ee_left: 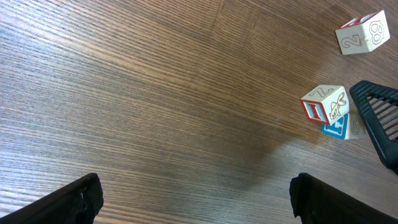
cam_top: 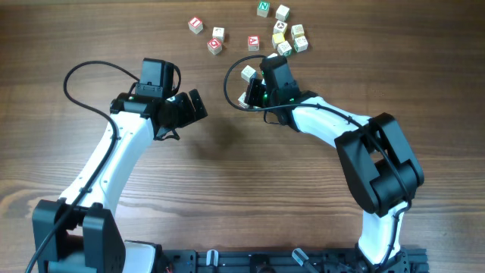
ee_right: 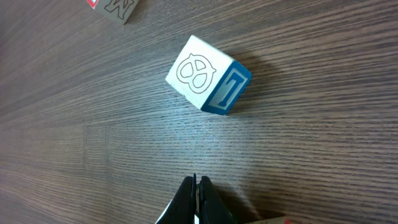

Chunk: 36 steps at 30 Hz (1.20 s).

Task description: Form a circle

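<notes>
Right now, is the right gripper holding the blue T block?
No, the right gripper is shut on nothing, and the blue T block lies apart, ahead of its tips.

Brown wood-grain table (cam_top: 227,174) fills the view, evenly lit.

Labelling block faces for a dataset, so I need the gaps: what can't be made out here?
Overhead: letters on the far cluster, too small.
Left wrist: blue-edged block, mostly behind the red-edged block.
Right wrist: top-left block, cut off by the edge.
</notes>
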Each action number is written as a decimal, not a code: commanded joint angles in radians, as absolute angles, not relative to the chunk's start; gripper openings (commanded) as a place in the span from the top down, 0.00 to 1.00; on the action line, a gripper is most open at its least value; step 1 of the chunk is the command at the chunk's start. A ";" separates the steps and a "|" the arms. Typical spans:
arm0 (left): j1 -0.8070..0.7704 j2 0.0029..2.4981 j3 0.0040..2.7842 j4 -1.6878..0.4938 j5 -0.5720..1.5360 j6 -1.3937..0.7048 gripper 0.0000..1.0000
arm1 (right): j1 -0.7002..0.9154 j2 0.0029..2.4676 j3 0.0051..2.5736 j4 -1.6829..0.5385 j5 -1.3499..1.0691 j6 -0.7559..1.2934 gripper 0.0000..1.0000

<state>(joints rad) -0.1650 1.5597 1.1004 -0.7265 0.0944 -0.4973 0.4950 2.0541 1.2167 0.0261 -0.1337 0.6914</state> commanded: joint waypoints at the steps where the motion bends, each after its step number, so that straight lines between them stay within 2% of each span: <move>1: -0.159 1.559 1.098 -0.727 0.085 -0.478 0.00 | 0.498 2.078 1.237 0.027 -0.125 0.683 0.95; 36: -0.159 1.559 1.098 -0.727 0.085 -0.478 0.00 | 0.498 2.078 1.237 0.019 -0.159 0.681 0.95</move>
